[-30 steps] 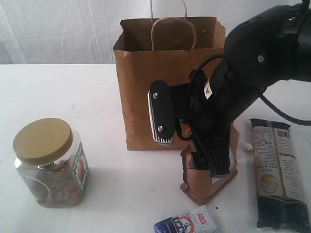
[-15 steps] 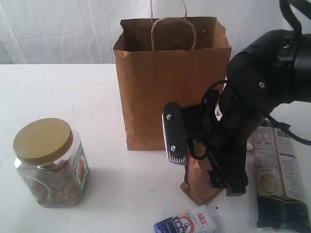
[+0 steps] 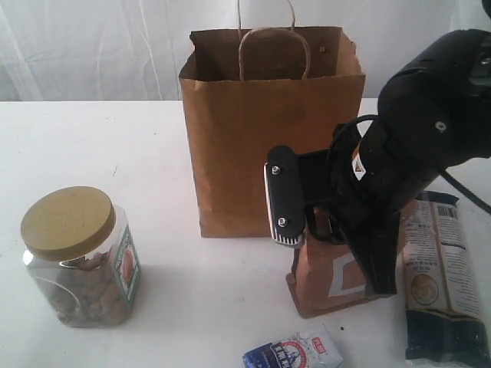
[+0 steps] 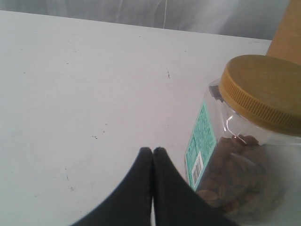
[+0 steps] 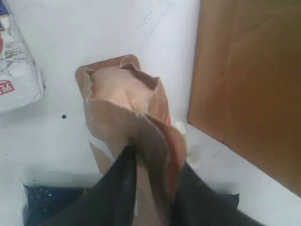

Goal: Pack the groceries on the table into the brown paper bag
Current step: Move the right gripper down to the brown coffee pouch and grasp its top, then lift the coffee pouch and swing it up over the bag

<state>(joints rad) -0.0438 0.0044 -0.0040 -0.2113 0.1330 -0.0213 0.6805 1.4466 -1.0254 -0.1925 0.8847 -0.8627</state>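
The brown window pouch stands on the table in front of the brown paper bag. My right gripper is shut on the pouch's crumpled top, one finger on each side. To the left stands the clear jar with the tan lid. The long dark packet lies at the right, and the small blue-white packet at the front edge. In the left wrist view my left gripper is shut and empty, low over the table beside the jar.
The paper bag is upright with its mouth open and its handles up. It stands just behind the pouch, and its wall is close to my right fingers. A small white bit lies between pouch and bag.
My right gripper came down to the right over the pouch and closed on its top. The pouch now stands straighter. The left gripper stayed shut.
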